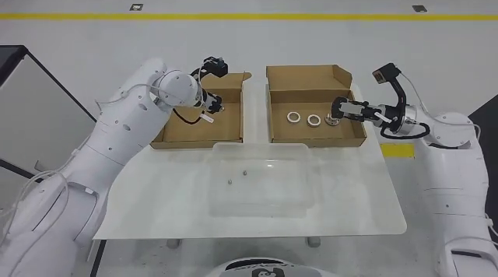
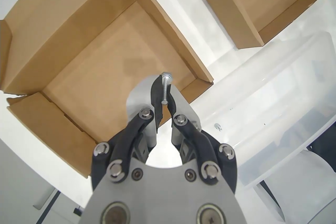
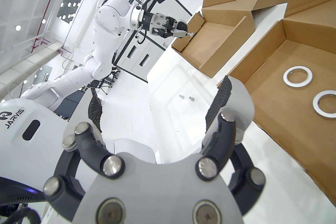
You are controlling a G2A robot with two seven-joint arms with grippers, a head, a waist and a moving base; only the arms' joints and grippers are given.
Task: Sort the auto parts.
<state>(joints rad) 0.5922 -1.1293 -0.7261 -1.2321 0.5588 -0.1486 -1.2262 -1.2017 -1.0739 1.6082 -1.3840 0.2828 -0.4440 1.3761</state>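
The left gripper point(image 2: 164, 84) pinches a threaded hex-head bolt point(image 2: 165, 93) over a brown cardboard box point(image 2: 86, 51) (flaps open). The right gripper point(image 3: 159, 89) stands spread, ribbed pads point(image 3: 219, 97) apart.

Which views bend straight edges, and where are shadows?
Left wrist view: the empty box has bowed walls; a shadow lies on its floor past the bolt. Right wrist view: the ring box has curved edges. Top view: the yellow floor line runs straight.
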